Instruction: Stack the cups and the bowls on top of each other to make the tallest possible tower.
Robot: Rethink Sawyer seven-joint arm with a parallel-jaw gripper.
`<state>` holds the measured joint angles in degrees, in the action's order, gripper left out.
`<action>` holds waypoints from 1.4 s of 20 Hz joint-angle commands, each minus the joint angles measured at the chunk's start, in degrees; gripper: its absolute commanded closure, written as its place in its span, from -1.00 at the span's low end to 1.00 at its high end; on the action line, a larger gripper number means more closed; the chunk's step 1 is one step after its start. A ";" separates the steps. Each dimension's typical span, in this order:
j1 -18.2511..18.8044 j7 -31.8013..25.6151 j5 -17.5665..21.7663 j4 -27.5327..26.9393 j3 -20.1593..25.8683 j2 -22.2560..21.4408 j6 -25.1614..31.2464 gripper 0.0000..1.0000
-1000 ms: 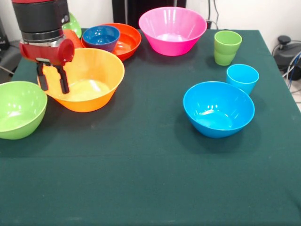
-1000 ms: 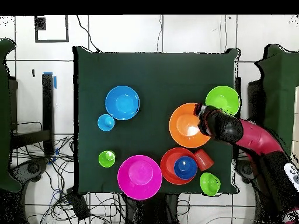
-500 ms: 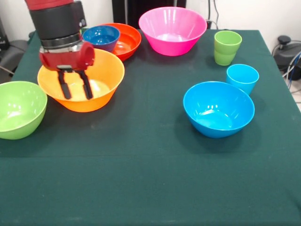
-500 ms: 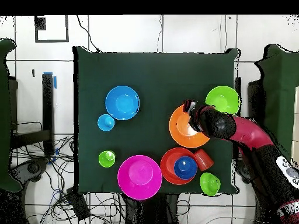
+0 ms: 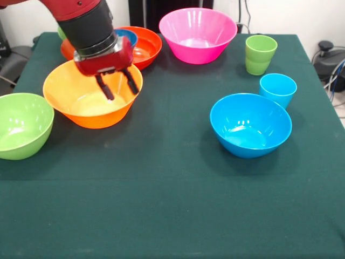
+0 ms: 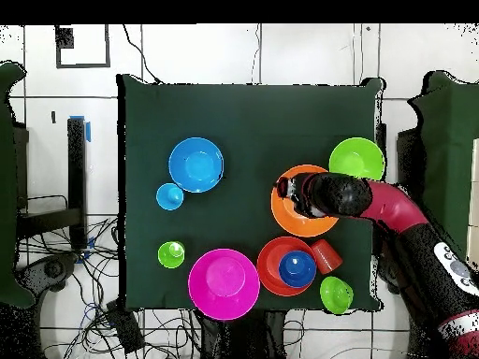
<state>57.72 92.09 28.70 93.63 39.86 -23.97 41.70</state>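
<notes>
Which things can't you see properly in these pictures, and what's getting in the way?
- Front view: the arm covers most of the small dark blue bowl and the orange cup.
- Front view: the small green bowl shows only a sliver behind the arm.
- Front view: the lime green bowl is cut by the picture's left edge.
- Overhead view: the arm covers part of the large orange bowl, and the gripper barely shows from above.

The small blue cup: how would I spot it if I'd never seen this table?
In the front view, find the big blue bowl on the green table. The blue cup stands just behind it. It is narrower and taller than the bowl, and bluer than the green cup farther back.
</notes>
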 commanded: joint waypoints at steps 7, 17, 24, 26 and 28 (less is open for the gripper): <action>-0.76 -22.71 4.28 -5.04 3.29 1.42 12.90 -1.00; -12.09 -0.11 20.93 3.44 -6.23 -14.45 -8.08 -1.00; -18.17 4.22 21.62 0.66 -12.26 -12.76 -11.17 -1.00; -19.06 8.44 17.16 1.69 -14.69 -12.37 -10.34 -1.00; -19.89 11.61 11.96 3.32 -15.90 -12.37 -7.93 -1.00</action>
<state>41.16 87.57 43.65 93.84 31.88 -37.08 31.86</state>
